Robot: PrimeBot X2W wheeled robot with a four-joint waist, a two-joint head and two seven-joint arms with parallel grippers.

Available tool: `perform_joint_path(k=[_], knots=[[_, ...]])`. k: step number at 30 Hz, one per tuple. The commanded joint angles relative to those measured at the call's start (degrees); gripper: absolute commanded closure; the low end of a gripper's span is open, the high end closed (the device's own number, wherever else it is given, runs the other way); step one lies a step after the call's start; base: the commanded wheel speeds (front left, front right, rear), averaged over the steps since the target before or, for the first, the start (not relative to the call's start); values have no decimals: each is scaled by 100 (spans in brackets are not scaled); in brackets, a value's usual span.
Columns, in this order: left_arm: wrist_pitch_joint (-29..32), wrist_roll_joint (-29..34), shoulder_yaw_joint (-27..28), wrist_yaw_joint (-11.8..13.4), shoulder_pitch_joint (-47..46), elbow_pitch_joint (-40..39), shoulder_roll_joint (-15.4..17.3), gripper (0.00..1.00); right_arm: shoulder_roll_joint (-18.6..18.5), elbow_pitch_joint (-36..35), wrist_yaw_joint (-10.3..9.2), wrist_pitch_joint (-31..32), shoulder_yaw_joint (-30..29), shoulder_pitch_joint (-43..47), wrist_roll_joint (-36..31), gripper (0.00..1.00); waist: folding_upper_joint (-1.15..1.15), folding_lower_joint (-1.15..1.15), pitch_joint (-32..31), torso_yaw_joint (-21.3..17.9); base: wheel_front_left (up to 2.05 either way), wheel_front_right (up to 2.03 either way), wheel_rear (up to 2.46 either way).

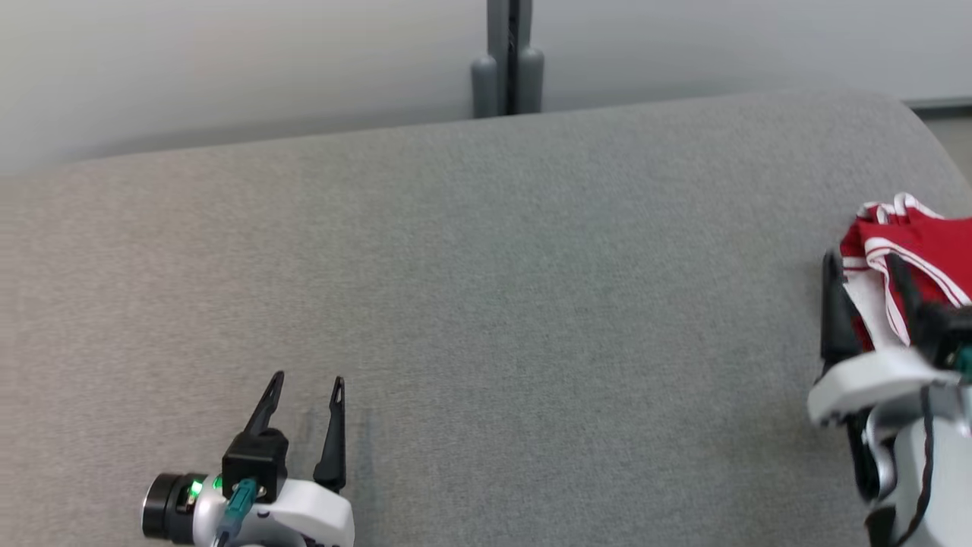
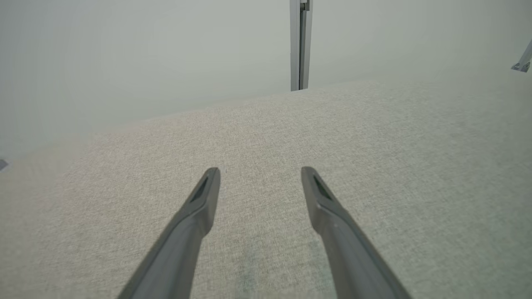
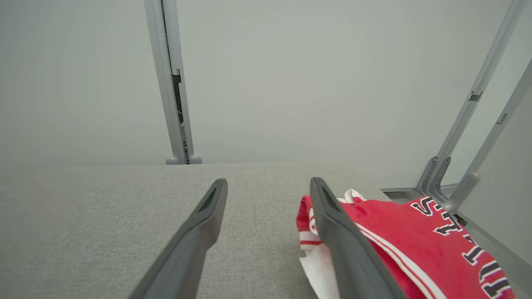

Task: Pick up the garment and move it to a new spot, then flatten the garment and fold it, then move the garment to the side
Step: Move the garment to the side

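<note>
Fabric, grey and finely woven, covered the bench point(image 1: 486, 304), which took up most of my head view and curved away at its far right corner. Behind it I saw a plain pale wall point(image 1: 228, 61), with a grey upright post point(image 1: 509, 57) standing against it just past the bench's far edge. The garment point(image 1: 923, 243) lay bunched at the bench's right side, near that rounded corner and cut off by the picture's edge; it was red with white striped trim, and a white patch of it showed at its near side. In the right wrist view the garment point(image 3: 399, 236) also carried dark letters outlined in white, and slanted grey metal struts point(image 3: 469, 124) rose beyond it on the right. The right tool point(image 1: 862, 258) sat at the garment with its jaws apart and nothing clamped; in its own wrist view the right tool point(image 3: 268, 181) had one finger over the garment's left edge and the other over bare fabric. The left tool point(image 1: 308, 377) hung above the near left of the bench, well apart from the garment, jaws spread wide over bare fabric. Its wrist view showed the left tool point(image 2: 261, 170) the same way. A small green light point(image 1: 196, 490) glowed on the left wrist.
</note>
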Motion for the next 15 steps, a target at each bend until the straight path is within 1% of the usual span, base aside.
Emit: perform_joint_path(k=[1, 5, 11, 15], knots=[[-25, -24, 47, 20, 69, -7, 21, 0, -4, -25, -2, -25, 38, 164, 84, 0, 0, 0, -211, 180, 0, 0, 0], [-25, -64, 135, -2, 308, 18, 8, 0, 15, -47, -2, -25, 207, 678, 334, 0, 0, 0, -487, 316, 0, 0, 0], [-25, -107, 367, 38, 624, 43, -2, 0, 14, -39, -2, -25, 791, 1245, 683, 0, 0, 0, -823, 461, 0, 0, 0], [-25, -128, 463, 21, 705, 59, -7, 0, 16, -135, -2, -25, 943, 1414, 755, 0, 0, 0, -944, 512, 0, 0, 0]])
